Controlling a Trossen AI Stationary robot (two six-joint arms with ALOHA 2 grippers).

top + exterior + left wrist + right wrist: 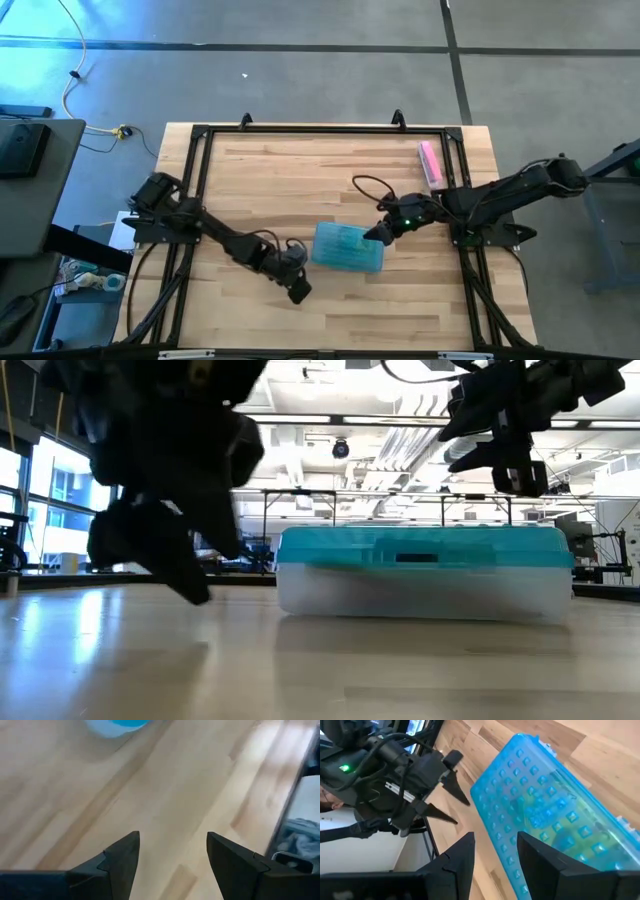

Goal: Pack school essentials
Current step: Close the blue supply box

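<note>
High view shows the clear case with the teal lid (348, 247) lying flat near the middle of the table (300, 170), lid down and seemingly shut; in the right wrist view blurred shapes show through the studded lid, which I take to be the school essentials already inside, though none can be told apart. A loose pink item is visible on the boards, so the packing looks unfinished, and the step in hand seems to be securing or letting go of the case. The right gripper (376, 234) sits at the case's right end, its jaws a moderate gap apart and holding nothing, well above the lid edge. To do this well it should press or release squarely, without dragging the case sideways. The left gripper (298, 290) hangs just beside the case's near left corner, jaws wide apart and empty over bare wood; it should move in to the case's left end. A pink block (430, 162) lies well apart by the far right frame rail.
</note>
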